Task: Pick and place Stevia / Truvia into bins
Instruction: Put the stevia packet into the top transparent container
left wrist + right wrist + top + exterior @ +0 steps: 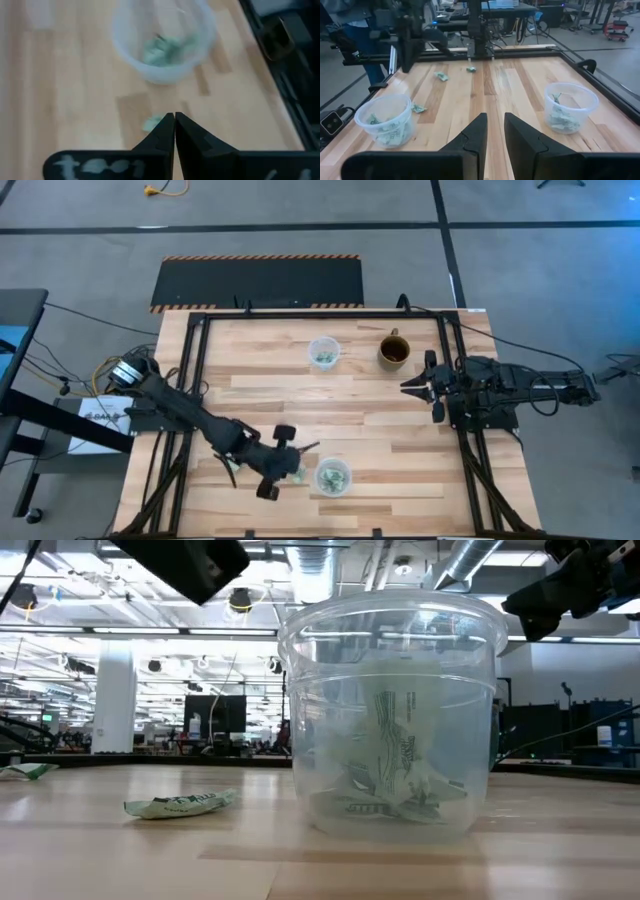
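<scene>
Two clear cups hold green-and-white packets: the near cup [333, 477] [388, 720] [162, 45] and the far cup [323, 352] [570, 107]. My left gripper [298, 457] [174, 116] is shut and holds nothing. It hangs above the table just left of the near cup. One loose packet [295, 474] [180, 804] [151, 123] lies flat on the wood below it. Other loose packets [440, 76] [470, 69] lie farther toward the left edge. My right gripper [413, 385] [495, 125] waits open over the table's right side.
A brown mug [393, 352] stands right of the far cup. A black frame rail [452, 370] runs along the table's sides. Another packet [25, 770] lies near the left arm. Bare wood [330, 415] stretches between the two cups. A person [355, 35] stands beyond the table.
</scene>
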Robot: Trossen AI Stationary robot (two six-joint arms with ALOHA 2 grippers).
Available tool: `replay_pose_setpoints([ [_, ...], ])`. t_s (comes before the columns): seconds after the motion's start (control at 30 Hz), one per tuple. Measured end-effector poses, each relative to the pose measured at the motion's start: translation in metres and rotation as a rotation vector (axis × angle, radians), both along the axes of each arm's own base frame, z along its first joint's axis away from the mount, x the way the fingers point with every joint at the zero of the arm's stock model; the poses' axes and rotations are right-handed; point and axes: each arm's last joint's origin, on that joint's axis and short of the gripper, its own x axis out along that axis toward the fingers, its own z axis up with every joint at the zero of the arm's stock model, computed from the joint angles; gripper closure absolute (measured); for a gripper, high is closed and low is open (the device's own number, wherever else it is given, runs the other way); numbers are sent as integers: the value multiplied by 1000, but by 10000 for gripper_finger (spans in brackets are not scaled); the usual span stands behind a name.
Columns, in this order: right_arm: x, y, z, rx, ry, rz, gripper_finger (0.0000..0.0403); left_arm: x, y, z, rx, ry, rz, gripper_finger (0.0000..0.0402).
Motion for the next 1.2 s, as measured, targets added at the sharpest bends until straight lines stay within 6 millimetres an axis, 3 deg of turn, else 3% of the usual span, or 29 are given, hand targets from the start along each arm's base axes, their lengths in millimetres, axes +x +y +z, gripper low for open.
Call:
replay_pose_setpoints([
  [0.17, 0, 0, 0, 0, 2, 1, 344, 6, -11, 2, 87, 168, -198, 401],
  [0.3, 0, 0, 0, 0, 4, 0, 344, 12, -16, 7, 103, 197, -209, 388],
  [0.47, 0, 0, -1, 0, 7, 0, 344, 25, -6, 13, -83, 171, 190, 332],
  [0.83, 0, 0, -1, 0, 7, 0, 344, 24, 6, 1, -316, 281, 588, 198],
  [1.03, 0, 0, -1, 0, 6, 0, 344, 33, 2, -11, -400, 279, 700, 170],
  [1.2, 0, 0, -1, 0, 8, 0, 344, 44, -1, -38, -435, 417, 680, 168],
])
